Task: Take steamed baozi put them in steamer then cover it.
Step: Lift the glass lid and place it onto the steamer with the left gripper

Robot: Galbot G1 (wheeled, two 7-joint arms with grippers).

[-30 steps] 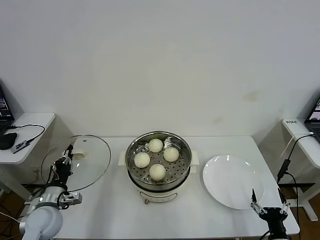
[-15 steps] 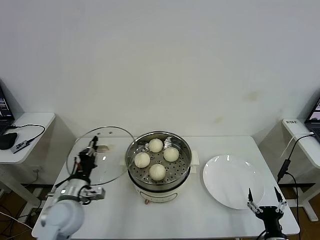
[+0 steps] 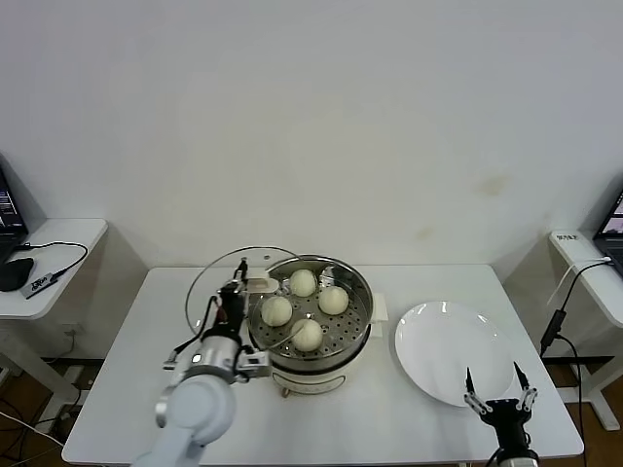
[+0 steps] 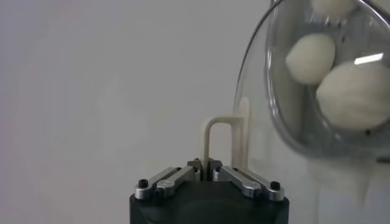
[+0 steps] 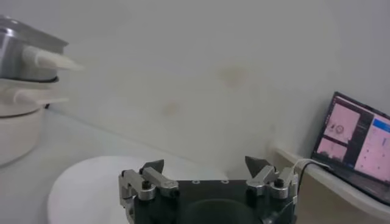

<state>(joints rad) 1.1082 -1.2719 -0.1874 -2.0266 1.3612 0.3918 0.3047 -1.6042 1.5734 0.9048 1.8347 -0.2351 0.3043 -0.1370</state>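
The steamer (image 3: 321, 368) stands mid-table, its perforated tray holding several steamed baozi (image 3: 303, 282), round and cream-white. My left gripper (image 3: 234, 298) is shut on the cream bar handle (image 4: 218, 130) of the cover (image 3: 208, 283), a clear glass lid held tilted with its edge over the steamer's left rim. In the left wrist view my left gripper (image 4: 205, 167) pinches that handle, and baozi (image 4: 356, 95) show through the cover (image 4: 253, 79). My right gripper (image 3: 498, 397) hangs open and empty at the table's front right; the right wrist view shows my right gripper (image 5: 205, 164) and the steamer (image 5: 24, 55) far off.
A flat white plate (image 3: 453, 352) lies right of the steamer, just behind the right gripper; the plate (image 5: 91, 182) also shows in the right wrist view. Side tables flank the work table: a mouse and cable (image 3: 29, 272) at left, a laptop (image 5: 359, 143) at right.
My left arm has carried the cover from beyond the table's left edge rightward to the steamer's left rim. The right gripper has drifted slightly left and lower, still open.
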